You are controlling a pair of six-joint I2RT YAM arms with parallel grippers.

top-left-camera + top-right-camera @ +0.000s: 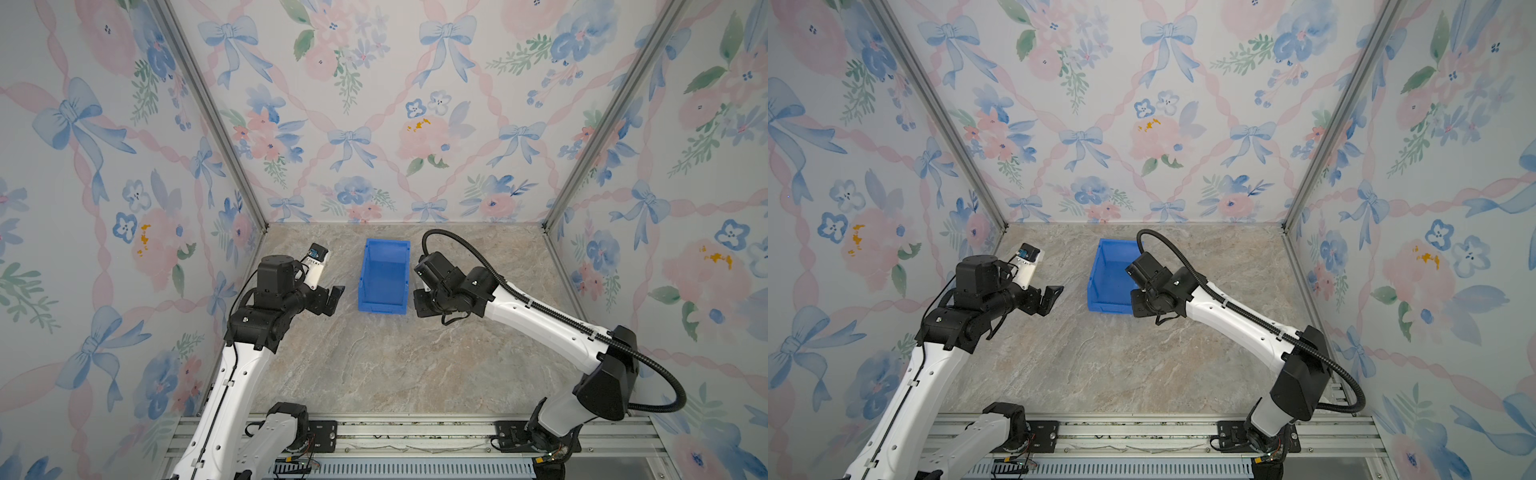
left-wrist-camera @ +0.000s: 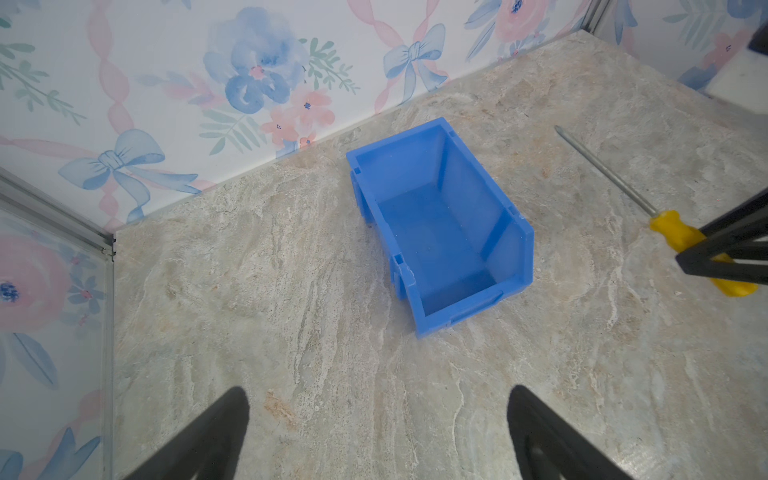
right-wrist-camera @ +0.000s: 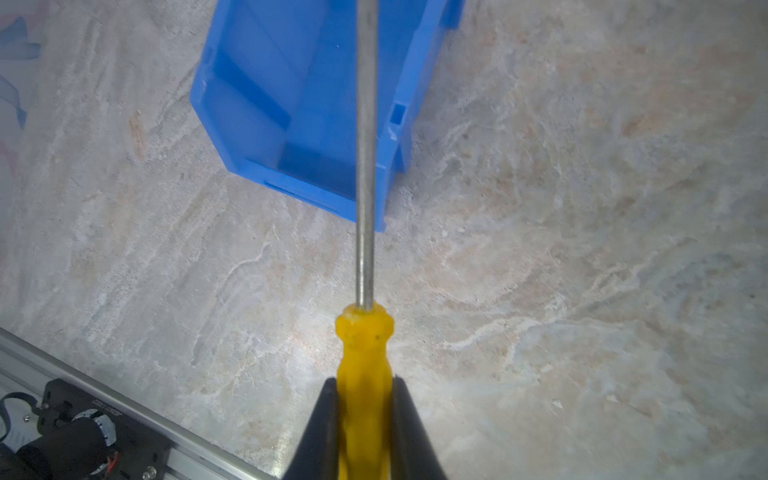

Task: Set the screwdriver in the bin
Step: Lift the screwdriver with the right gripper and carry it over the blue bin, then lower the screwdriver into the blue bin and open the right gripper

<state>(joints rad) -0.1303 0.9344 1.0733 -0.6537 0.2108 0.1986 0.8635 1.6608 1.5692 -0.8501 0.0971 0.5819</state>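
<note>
The blue bin (image 1: 384, 246) (image 1: 1117, 249) stands empty near the back middle of the marble table, its lower side toward the front. My right gripper (image 3: 363, 382) is shut on the yellow handle of the screwdriver (image 3: 365, 345), just right of the bin (image 3: 249, 124). The grey shaft points toward the back wall. In the left wrist view the screwdriver (image 2: 669, 228) lies low beside the bin (image 2: 399, 166); I cannot tell whether it touches the table. Both top views hide the screwdriver under the right gripper (image 1: 422, 297) (image 1: 1138, 301). My left gripper (image 2: 376, 399) (image 1: 334, 299) hangs open and empty left of the bin.
Floral-papered walls (image 1: 374, 124) close the table on three sides, with metal posts in the back corners. An aluminium rail (image 1: 415, 432) carrying both arm bases runs along the front edge.
</note>
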